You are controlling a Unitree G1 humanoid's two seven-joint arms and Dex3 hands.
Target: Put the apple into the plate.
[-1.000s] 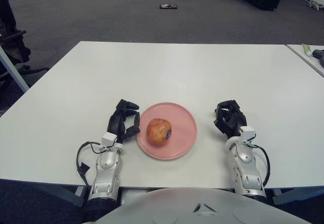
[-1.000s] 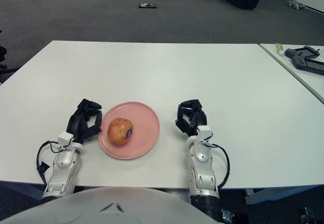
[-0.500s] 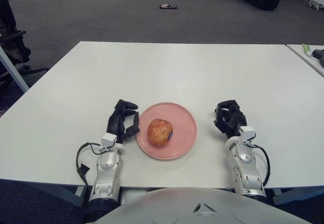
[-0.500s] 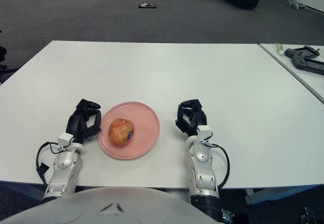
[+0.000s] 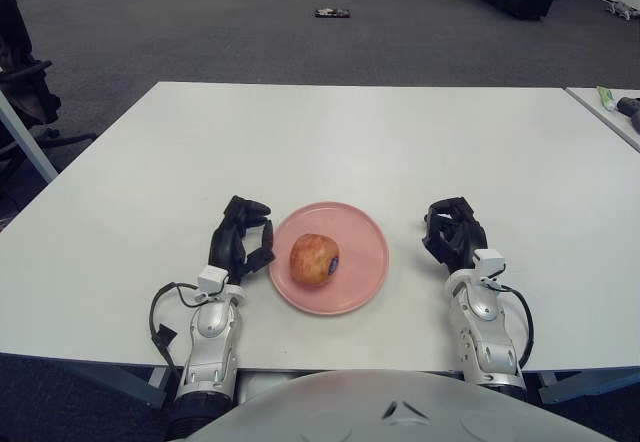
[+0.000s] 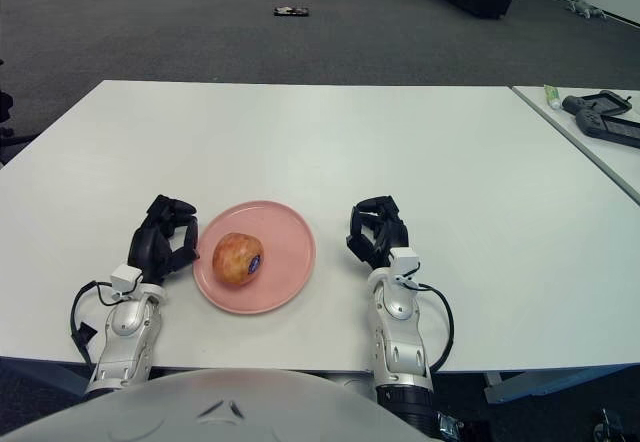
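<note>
Pink and round, the plate (image 5: 355, 267) sits low in the middle of the frame on the white table (image 5: 350, 142), and we see the apple (image 5: 314, 259) lying on its left half, a dark sticker on the fruit's right side. Just left of the plate our left hand (image 5: 241, 239) rests on the table, fingers curled and holding nothing; beside the earlier frames it has drawn a touch further left, but no clear strip of table shows between its fingers (image 6: 181, 247) and the plate's rim. The apple has barely stirred, settling a shade leftward from half a second ago. Right of the plate, clearly apart from it, our right hand (image 5: 452, 232) lies with fingers curled on nothing, unchanged. At the right edge of the right eye view, a second table (image 6: 600, 147) carries a dark controller (image 6: 600, 112).
</note>
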